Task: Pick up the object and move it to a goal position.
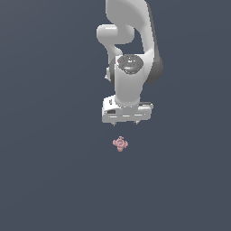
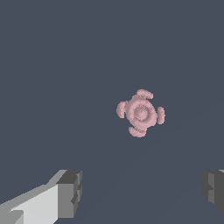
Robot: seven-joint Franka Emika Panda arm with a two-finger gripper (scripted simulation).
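The white arm (image 1: 131,54) reaches down over a plain dark grey surface (image 1: 45,180). Its gripper (image 1: 125,122) has the jaws spread wide, and nothing is between them. In the wrist view the two grey fingertips (image 2: 70,192) stand far apart. The object (image 1: 120,143), small, pale pink and with four knobby lobes around a round middle, lies on the surface near the gripper and does not touch it.

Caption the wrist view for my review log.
Open gripper hovers above the pink lumpy object, not yet grasped.
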